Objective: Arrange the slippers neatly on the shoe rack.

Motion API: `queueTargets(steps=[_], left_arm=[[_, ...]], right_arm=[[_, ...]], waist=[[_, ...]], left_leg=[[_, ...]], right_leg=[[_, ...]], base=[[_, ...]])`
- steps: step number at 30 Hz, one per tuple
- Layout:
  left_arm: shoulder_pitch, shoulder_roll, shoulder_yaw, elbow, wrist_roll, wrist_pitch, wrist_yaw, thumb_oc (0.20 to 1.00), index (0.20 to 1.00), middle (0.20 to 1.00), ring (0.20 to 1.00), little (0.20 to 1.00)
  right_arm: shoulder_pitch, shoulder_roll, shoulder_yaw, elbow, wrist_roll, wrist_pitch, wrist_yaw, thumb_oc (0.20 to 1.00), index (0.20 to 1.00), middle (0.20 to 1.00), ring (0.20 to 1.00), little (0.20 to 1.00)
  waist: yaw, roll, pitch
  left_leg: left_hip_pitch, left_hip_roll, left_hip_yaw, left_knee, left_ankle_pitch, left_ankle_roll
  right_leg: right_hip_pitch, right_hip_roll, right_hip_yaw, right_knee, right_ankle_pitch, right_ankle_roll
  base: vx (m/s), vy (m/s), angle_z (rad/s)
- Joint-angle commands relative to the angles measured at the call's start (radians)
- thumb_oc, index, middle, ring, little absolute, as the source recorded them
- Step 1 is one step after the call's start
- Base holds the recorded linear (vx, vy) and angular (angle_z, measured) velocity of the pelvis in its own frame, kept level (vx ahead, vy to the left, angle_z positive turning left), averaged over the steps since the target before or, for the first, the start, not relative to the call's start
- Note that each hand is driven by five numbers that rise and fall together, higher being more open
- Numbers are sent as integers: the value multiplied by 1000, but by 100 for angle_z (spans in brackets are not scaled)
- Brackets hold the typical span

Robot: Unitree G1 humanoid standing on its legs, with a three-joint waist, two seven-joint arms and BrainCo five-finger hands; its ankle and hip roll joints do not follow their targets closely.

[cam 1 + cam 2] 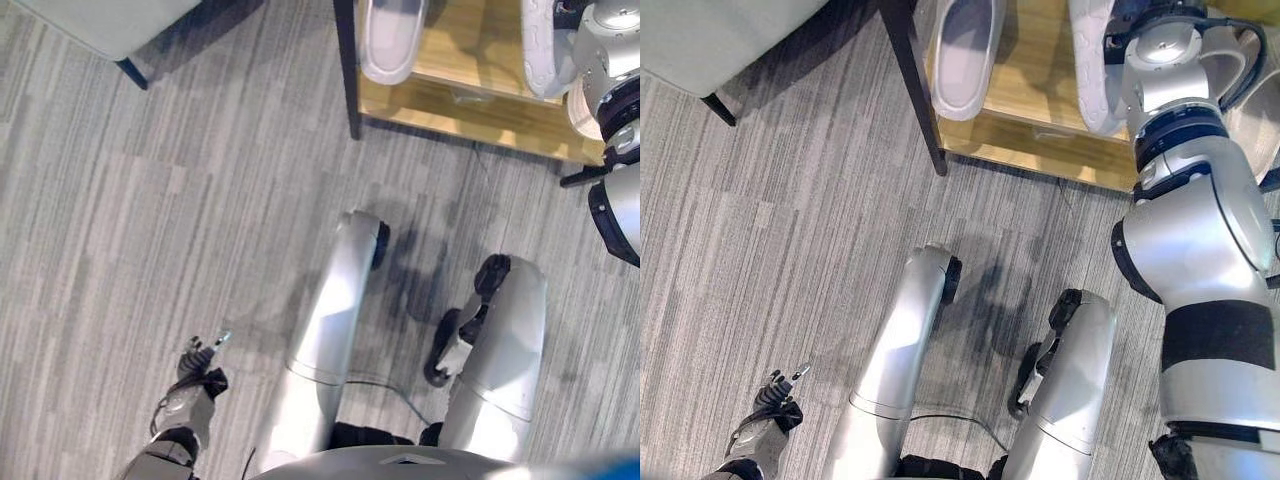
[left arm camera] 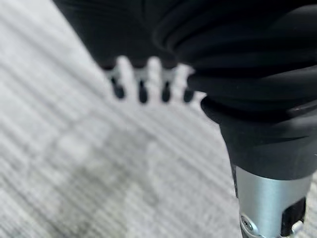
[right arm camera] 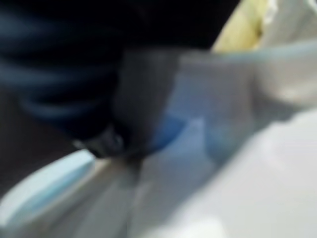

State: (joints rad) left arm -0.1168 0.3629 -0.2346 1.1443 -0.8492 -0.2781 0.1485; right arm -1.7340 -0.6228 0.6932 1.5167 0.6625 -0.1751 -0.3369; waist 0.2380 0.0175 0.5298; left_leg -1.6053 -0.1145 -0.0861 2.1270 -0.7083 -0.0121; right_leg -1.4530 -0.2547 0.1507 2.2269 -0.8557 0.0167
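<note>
Eye views: two pale slippers, left slipper (image 1: pixel 962 55) lying on the wooden shoe rack (image 1: pixel 1040 140), right slipper tilted over the rack at the right hand; left robot hand (image 1: pixel 200 375) hangs empty with relaxed fingers; right wrist view: right robot hand (image 3: pixel 133 99) apparently at the right slipper, grip indiscernible.

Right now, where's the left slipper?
In the right eye view, the left slipper lies on the wooden shoe rack, just right of its dark leg.

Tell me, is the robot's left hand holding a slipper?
No, the left hand hangs empty over the grey floor, fingers straight.
</note>
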Motion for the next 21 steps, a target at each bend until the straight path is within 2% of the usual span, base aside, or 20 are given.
queueTargets(steps=[1, 4, 6, 12, 21], left_arm=[[16, 52, -30, 24, 28, -7, -35, 1000, 1000, 1000, 1000, 1000], [24, 40, -52, 52, 51, 4, -41, 1000, 1000, 1000, 1000, 1000], [21, 17, -93, 72, 55, 23, -49, 1000, 1000, 1000, 1000, 1000], [2, -4, -127, 86, 60, 48, -76, 1000, 1000, 1000, 1000, 1000], [-39, -19, -166, 88, 85, 64, -78, 1000, 1000, 1000, 1000, 1000]], right_arm=[[-57, -63, 5, -58, 103, -35, 6, 1000, 1000, 1000, 1000, 1000], [-57, -46, -13, -35, 136, -34, 5, 1000, 1000, 1000, 1000, 1000], [-58, 7, -28, -6, 158, -31, 0, 1000, 1000, 1000, 1000, 1000], [-46, 49, -31, 9, 199, -5, 39, 1000, 1000, 1000, 1000, 1000], [-21, 127, -41, 45, 122, 28, 22, 1000, 1000, 1000, 1000, 1000]], waist=[[30, -10, -10], [25, -17, -10], [19, -16, -10], [4, -22, -10], [-14, -20, -10]], left_leg=[[35, 46, -100, 55, -114, -10], [35, 47, -95, 56, -114, -15], [35, 58, -86, 55, -119, -13], [35, 61, -77, 54, -124, -15], [35, 68, -62, 60, -134, -15]], right_leg=[[61, -32, 148, -38, 216, 16], [62, -37, 151, -32, 215, 8], [53, -36, 153, -24, 207, -8], [40, -27, 161, -6, 199, -24], [33, -21, 170, 8, 189, -34]], base=[[-1, -27, 10], [-8, 0, 8], [-20, 50, 4], [-8, 21, -1], [-3, 3, -1]])
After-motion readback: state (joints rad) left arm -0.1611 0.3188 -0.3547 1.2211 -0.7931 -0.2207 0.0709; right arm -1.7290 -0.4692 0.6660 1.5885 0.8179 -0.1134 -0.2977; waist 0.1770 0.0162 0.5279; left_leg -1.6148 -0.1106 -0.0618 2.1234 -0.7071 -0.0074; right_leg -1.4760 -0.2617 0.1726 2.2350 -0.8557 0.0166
